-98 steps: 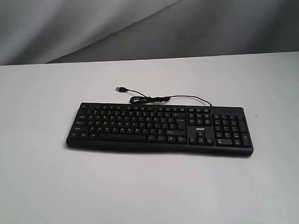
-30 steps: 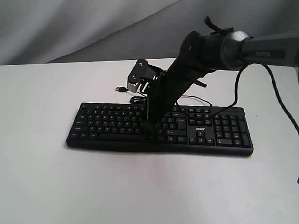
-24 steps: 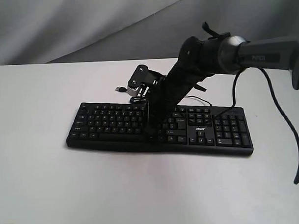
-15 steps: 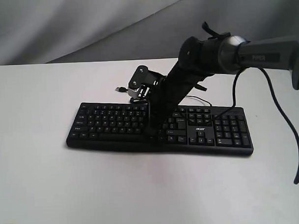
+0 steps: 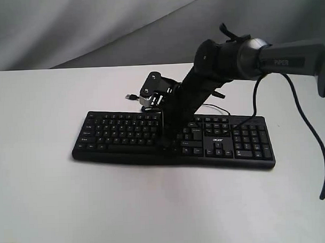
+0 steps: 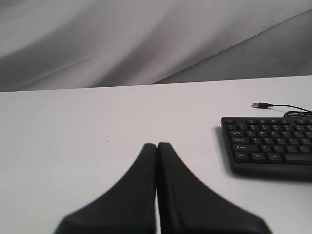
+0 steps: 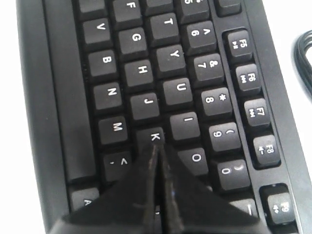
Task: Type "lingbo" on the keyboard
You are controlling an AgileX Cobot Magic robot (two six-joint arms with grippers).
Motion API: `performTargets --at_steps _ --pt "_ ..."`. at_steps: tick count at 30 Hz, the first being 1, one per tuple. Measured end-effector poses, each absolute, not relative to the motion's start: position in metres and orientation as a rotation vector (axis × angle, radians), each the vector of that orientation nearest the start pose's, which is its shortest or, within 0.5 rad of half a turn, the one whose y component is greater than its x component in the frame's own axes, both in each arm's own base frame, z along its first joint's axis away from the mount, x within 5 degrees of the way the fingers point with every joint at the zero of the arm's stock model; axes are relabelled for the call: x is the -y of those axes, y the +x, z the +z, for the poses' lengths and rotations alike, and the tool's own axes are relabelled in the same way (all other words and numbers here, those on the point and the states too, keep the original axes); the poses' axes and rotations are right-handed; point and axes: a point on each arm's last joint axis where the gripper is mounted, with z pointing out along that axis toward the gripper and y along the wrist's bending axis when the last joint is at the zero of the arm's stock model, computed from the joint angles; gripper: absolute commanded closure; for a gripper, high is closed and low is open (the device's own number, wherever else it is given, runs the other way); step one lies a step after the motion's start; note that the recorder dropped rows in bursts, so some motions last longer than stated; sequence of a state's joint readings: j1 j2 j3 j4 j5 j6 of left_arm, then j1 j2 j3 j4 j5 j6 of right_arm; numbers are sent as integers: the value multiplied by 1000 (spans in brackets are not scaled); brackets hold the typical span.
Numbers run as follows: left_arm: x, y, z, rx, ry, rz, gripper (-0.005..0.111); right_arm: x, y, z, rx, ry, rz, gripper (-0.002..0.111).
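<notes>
Black, white-lettered keyboard (image 5: 125, 134); plain white table (image 5: 48, 205).

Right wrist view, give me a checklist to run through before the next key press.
1. Right gripper shut to a single tip: ok.
2. Tip on the L key: cannot tell; it sits at the edge of the K key and hides what lies beneath.
3. I key uncovered and readable: ok.
4. Keyboard flat on the table: ok.
5. Left gripper shut, off the keyboard: ok.
6. USB cable off the keys: ok.
</notes>
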State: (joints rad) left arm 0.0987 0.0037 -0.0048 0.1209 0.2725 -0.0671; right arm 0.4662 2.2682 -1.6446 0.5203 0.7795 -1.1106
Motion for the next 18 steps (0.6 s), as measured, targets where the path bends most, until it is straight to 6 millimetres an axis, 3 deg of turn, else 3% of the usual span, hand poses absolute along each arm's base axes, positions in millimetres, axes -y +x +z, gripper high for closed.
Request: performTargets --at_steps 18 --pt "-8 54 190 -1754 -67 137 106 -244 407 136 -2159 -1524 394 108"
